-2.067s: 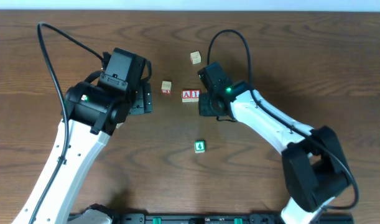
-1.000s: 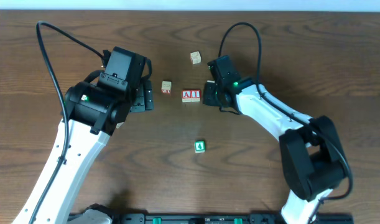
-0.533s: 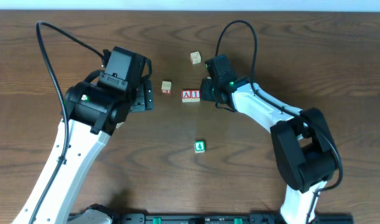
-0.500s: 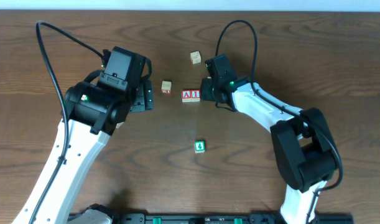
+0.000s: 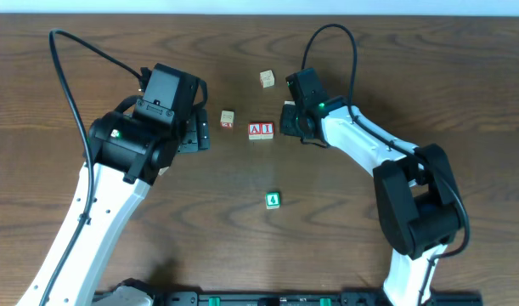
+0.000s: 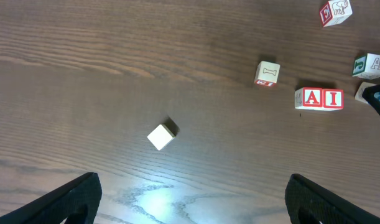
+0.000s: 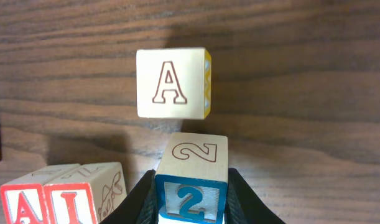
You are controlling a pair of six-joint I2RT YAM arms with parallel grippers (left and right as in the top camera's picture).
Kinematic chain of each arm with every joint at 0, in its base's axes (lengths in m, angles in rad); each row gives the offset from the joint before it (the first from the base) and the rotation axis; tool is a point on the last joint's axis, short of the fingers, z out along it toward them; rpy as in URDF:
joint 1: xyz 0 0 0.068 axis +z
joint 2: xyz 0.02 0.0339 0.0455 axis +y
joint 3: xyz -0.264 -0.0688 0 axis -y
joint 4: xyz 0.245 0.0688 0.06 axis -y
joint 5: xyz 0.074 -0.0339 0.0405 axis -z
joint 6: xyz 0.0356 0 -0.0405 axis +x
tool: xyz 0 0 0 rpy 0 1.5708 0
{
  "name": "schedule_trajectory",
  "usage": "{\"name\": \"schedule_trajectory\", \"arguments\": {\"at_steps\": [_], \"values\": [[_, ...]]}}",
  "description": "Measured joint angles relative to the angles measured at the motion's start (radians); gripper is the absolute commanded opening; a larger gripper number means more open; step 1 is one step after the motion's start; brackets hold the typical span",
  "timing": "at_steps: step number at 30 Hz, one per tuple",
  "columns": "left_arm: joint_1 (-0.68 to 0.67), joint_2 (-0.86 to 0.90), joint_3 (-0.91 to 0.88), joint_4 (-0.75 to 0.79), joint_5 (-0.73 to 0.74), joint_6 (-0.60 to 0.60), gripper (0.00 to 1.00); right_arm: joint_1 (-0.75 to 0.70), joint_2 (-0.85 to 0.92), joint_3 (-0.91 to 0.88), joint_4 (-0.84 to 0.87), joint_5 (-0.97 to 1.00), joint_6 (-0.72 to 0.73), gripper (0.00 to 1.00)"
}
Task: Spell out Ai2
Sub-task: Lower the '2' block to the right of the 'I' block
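Note:
My right gripper (image 7: 191,198) is shut on the blue-framed "2" cube (image 7: 193,157), one black finger (image 7: 145,198) against each side. In the right wrist view the red-framed "A" cube (image 7: 20,204) and "I" cube (image 7: 70,200) sit touching, just left of the "2". Overhead, the "A" (image 5: 256,130) and "I" (image 5: 266,130) lie side by side, and the right gripper (image 5: 291,121) is close to their right. The "2" is hidden under it there. Well to the left, my left gripper (image 5: 196,134) is open and holds nothing.
A pale cube with an outlined A (image 7: 172,83) lies just beyond the "2". Other pale cubes lie at the back (image 5: 267,79) and left of the pair (image 5: 228,119). A green-framed cube (image 5: 273,200) sits nearer the front. A plain pale cube (image 6: 161,136) lies ahead of the left gripper.
The right gripper, still holding the "2" cube, has shifted slightly right and back from the A-I pair. The left arm and the loose cubes have not moved.

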Motion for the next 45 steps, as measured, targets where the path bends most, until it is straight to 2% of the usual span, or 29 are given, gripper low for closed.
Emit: {"name": "schedule_trajectory", "arguments": {"at_steps": [7, 11, 23, 38, 45], "values": [[0.000, 0.000, 0.000, 0.000, 0.000, 0.000, 0.95, 0.000, 0.000, 0.005, -0.022, -0.058, 0.054, 0.14], [0.000, 0.000, 0.000, 0.000, 0.000, 0.000, 0.95, 0.000, 0.000, 0.006, -0.030, -0.088, 0.076, 0.22], [0.000, 0.000, 0.000, 0.000, 0.000, 0.000, 0.95, 0.008, 0.001, 0.005, -0.040, -0.106, 0.095, 0.33], [0.000, 0.000, 0.000, 0.000, 0.000, 0.000, 0.95, 0.015, 0.011, -0.004, -0.028, -0.105, 0.095, 0.41], [0.000, 0.000, 0.000, 0.000, 0.000, 0.000, 0.95, 0.015, 0.021, -0.002, -0.027, -0.087, 0.094, 0.40]]}}
